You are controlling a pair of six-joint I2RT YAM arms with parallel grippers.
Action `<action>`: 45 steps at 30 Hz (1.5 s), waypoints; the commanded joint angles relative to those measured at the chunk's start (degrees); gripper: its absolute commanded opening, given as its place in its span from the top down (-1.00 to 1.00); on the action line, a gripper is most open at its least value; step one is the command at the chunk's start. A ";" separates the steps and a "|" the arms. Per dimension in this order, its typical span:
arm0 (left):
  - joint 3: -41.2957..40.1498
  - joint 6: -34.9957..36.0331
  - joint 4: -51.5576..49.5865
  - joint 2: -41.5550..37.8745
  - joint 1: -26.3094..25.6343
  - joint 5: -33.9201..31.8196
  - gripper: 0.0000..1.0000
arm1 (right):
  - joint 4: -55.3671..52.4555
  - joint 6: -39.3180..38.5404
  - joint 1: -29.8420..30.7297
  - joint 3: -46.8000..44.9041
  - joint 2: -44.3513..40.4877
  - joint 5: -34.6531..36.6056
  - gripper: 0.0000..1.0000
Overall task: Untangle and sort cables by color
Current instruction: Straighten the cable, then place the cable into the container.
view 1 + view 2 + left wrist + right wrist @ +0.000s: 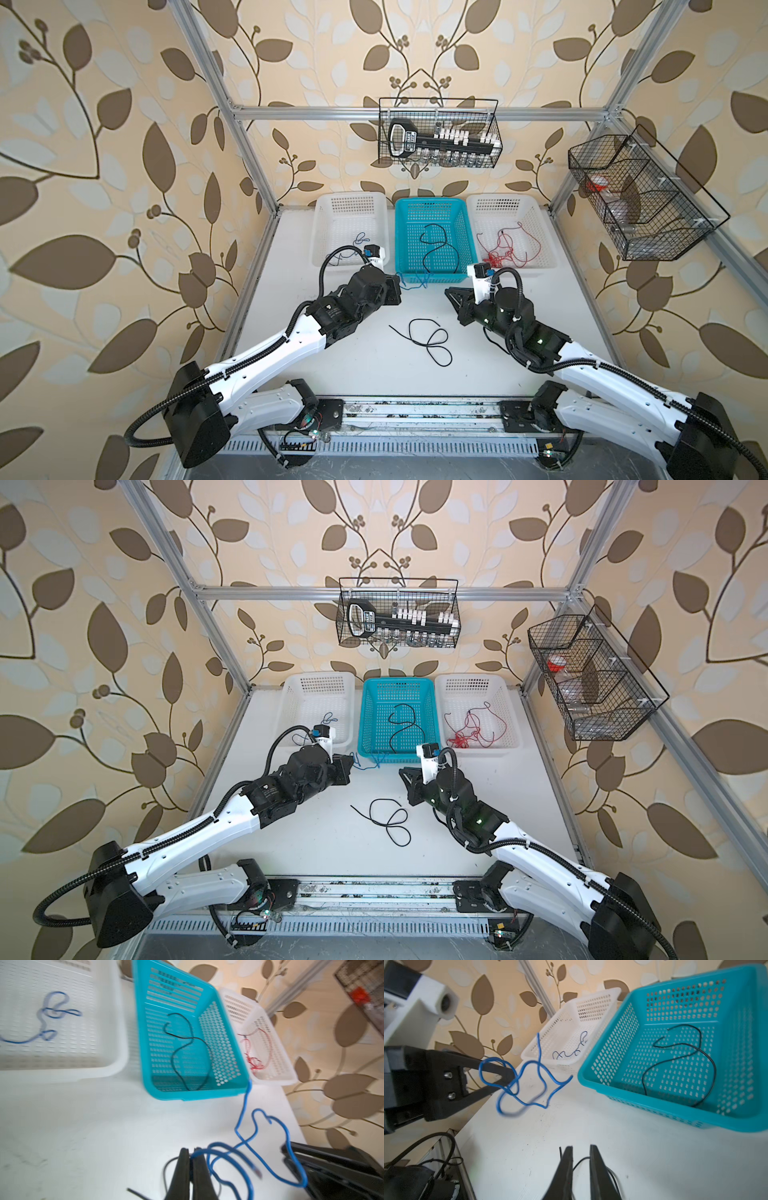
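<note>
Found the left gripper (191,1152) pinching a blue cable (236,1129), jaws pressed together on it. Saw that cable held up off the tabletop (332,365), just in front of the teal basket (430,202). Could not tell any contact between the free end and that basket's near rim. Saw the right gripper (581,1150) high over the middle of the tabletop, jaws slightly spread, gripping nothing. Noted a loose black cable (430,343) lying in open loops near the tabletop's centre, between the two arms. Counted three baskets in a row along the far edge. Found a second blue cable (360,239) in the left white basket (349,198). Found another black cable (423,258) in the teal basket in the middle. Found a heap of red cables (498,253) in the right white basket (503,198).
</note>
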 commanded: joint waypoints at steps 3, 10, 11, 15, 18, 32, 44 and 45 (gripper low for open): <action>3.86 3.99 -7.22 -0.60 0.58 -10.82 1.00 | -3.49 -1.52 0.00 -1.27 -1.71 3.34 0.31; 6.83 7.41 -8.99 -0.26 1.92 -14.54 1.00 | -5.21 -2.09 -0.04 -2.32 -2.42 4.42 0.29; 7.61 8.07 -9.24 -0.08 2.45 -14.80 1.00 | -5.33 -2.05 -0.06 -2.65 -2.67 4.54 0.29; 10.74 9.07 -11.81 1.87 7.41 -15.46 1.00 | -6.09 -2.09 -0.04 -3.31 -3.68 5.25 0.28; 11.14 9.02 -11.15 3.36 13.62 -12.80 1.00 | -6.80 -2.21 -0.06 -3.38 -4.32 5.47 0.28; 18.98 9.59 -7.86 21.76 30.06 -0.23 1.00 | -9.98 -3.59 -0.15 -4.20 -4.84 6.32 0.28; 25.22 8.37 -11.01 32.89 31.53 0.65 1.00 | -9.48 -3.95 -0.13 -4.24 -2.48 5.44 0.28; 25.65 8.35 -11.34 33.43 31.53 0.48 0.96 | -9.29 -3.98 -0.15 -4.21 -2.20 5.30 0.28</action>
